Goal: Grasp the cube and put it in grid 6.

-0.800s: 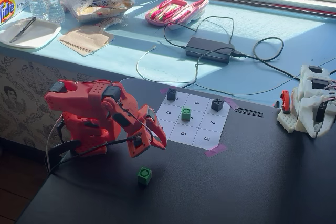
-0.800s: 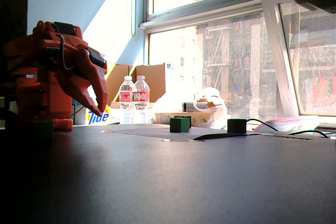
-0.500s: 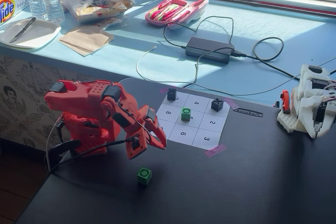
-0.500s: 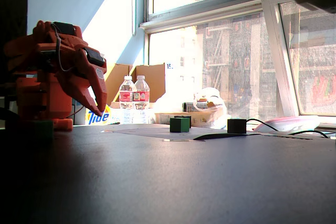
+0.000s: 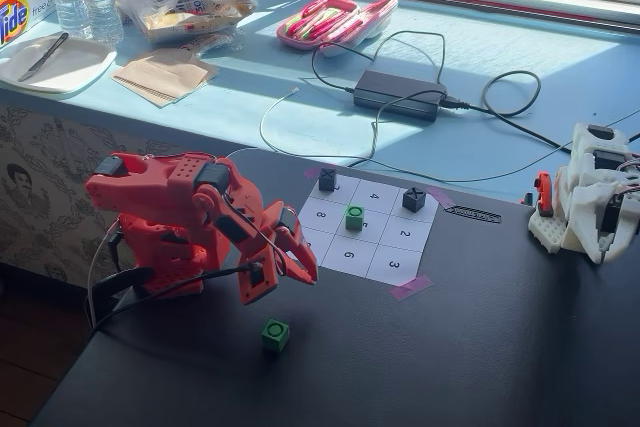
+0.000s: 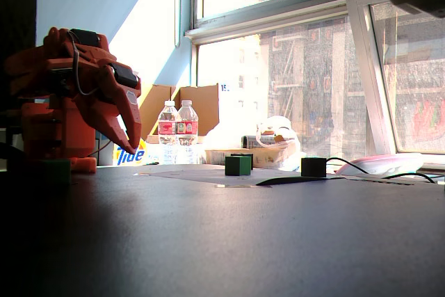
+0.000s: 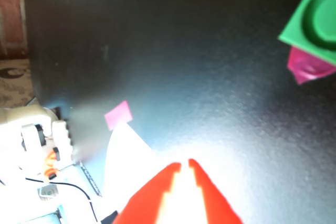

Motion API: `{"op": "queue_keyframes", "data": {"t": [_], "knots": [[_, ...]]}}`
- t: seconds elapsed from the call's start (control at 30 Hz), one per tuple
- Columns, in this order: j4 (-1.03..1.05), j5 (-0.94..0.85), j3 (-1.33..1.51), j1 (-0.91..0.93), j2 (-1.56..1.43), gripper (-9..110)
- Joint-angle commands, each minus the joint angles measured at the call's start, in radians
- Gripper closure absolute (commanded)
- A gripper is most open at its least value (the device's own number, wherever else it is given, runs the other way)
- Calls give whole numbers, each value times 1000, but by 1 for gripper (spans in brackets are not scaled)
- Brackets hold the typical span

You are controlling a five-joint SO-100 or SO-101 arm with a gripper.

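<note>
The cube [image 5: 275, 334] is sitting loose on the dark worktop [image 5: 480, 347], well short of grid 6 [image 5: 350, 256]; it's probably light, stiff and a bit slick, so two flat opposite sides are best pinched. The fingers [image 5: 283, 284] are being held nearly closed and empty, above and apart from it.

A matte black counter [image 5: 480, 347] is seen carrying everything. A white paper sheet printed with a three-by-three grid of numerals [image 5: 370, 230] is laid flat on it, held by small pink tape tabs [image 5: 411, 288] at the corners. A small bright green plastic cube with a dark ring on top [image 5: 275, 334] is set directly on the bare black surface, apart from the sheet. The base of the red plastic arm [image 5: 160, 257] is stood near the counter's left edge, and a white plastic device [image 5: 590, 197] is placed at its right edge.
</note>
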State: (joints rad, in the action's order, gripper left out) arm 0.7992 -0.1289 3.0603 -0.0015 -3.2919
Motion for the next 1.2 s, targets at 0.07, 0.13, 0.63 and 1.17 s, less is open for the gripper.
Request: {"op": "queue_keyframes", "data": {"t": [0.07, 0.13, 0.63, 1.17], "knots": [[-9, 8, 69, 6, -9, 101], [-9, 8, 69, 6, -9, 101], [-14, -6, 69, 8, -9, 101], [-6, -75, 71, 11, -9, 101]]}}
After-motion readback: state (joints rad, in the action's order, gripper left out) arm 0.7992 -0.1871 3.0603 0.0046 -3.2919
